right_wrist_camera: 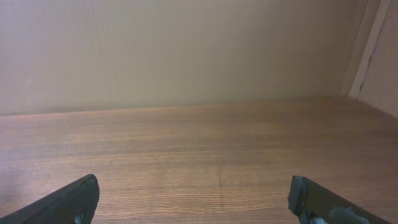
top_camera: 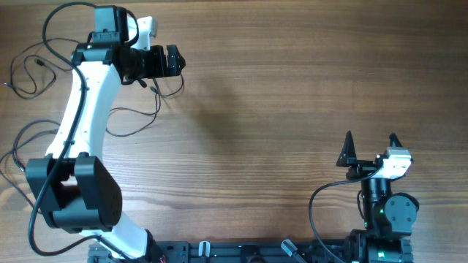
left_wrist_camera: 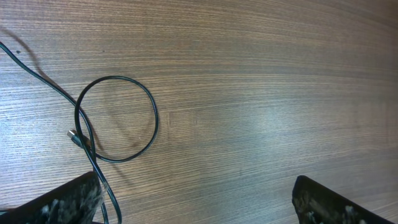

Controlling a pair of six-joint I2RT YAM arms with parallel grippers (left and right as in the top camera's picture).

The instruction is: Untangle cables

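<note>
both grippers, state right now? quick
Left gripper: open, gripping nothing; a thin cable loop lies just ahead of it.
Right gripper: open, empty.

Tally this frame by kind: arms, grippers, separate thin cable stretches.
Arms: 2, left arm, right arm
Grippers: 2, left gripper, right gripper, both open
Thin cable stretches overhead: 3, partly hidden
Total: 7

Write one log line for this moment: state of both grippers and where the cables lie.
left gripper: open, empty | cables: one loop on table before left gripper | right gripper: open, empty, far from cables
</note>
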